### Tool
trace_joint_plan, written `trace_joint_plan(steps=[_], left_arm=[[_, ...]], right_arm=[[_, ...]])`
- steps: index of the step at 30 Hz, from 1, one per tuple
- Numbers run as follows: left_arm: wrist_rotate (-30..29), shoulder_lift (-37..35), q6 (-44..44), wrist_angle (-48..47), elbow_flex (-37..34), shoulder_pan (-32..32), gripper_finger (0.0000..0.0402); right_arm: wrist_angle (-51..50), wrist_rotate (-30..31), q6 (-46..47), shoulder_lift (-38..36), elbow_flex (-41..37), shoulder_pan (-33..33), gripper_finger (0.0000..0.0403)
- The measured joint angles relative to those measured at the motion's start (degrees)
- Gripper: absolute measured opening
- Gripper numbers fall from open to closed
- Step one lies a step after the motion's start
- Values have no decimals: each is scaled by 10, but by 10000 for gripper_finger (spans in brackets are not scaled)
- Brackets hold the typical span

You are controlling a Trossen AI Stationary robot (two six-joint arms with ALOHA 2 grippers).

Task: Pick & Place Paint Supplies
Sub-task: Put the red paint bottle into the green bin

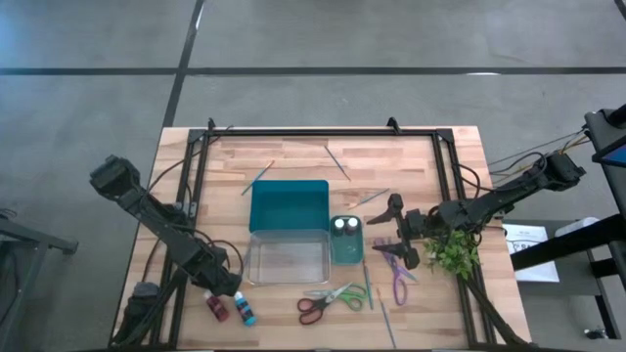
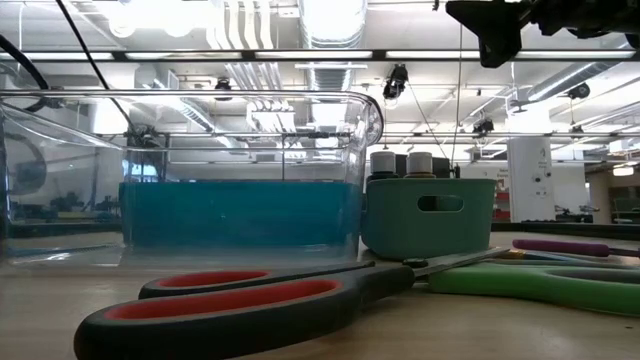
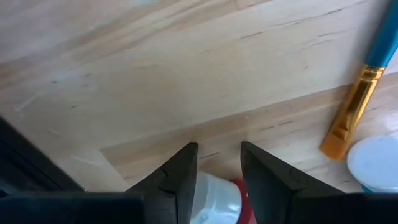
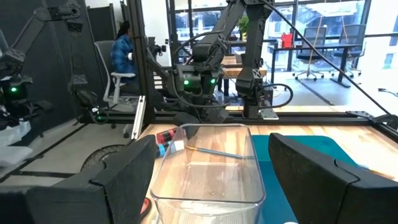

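Note:
A red paint bottle (image 1: 217,309) with a white cap lies on the wood near the table's front left. My left gripper (image 1: 221,293) points down over it and is shut on it. A blue bottle (image 1: 244,312) lies beside it, with a blue-handled brush (image 3: 357,102) close by. Two more bottles (image 1: 345,226) stand in the small teal bin (image 1: 346,252). Red-green scissors (image 1: 331,299) and purple scissors (image 1: 397,281) lie flat near the front. Thin brushes (image 1: 257,178) (image 1: 337,161) lie farther back. My right gripper (image 1: 396,232) hovers open and level to the right of the bin. My left gripper pinches the red bottle at its white cap end (image 3: 214,198) between its two fingers (image 3: 183,177). The fingers come from above, pointing steeply down. The bottle lies on the table. The wrist view looks along the fingers, so the depth of the hold does not show.
A clear container (image 1: 289,259) and a teal box (image 1: 289,205) sit mid-table. A green plant sprig (image 1: 453,252) lies under my right arm. A black frame (image 1: 323,132) runs along the far and side edges. Bare wood lies at the back left.

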Motion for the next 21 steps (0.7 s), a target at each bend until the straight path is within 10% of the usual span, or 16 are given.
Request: trace_joint_plan(steps=[21], left_arm=[[-35, -88, 42, -64, 3, 8, 132]], right_arm=[[-5, -5, 9, 0, 0, 0, 309]])
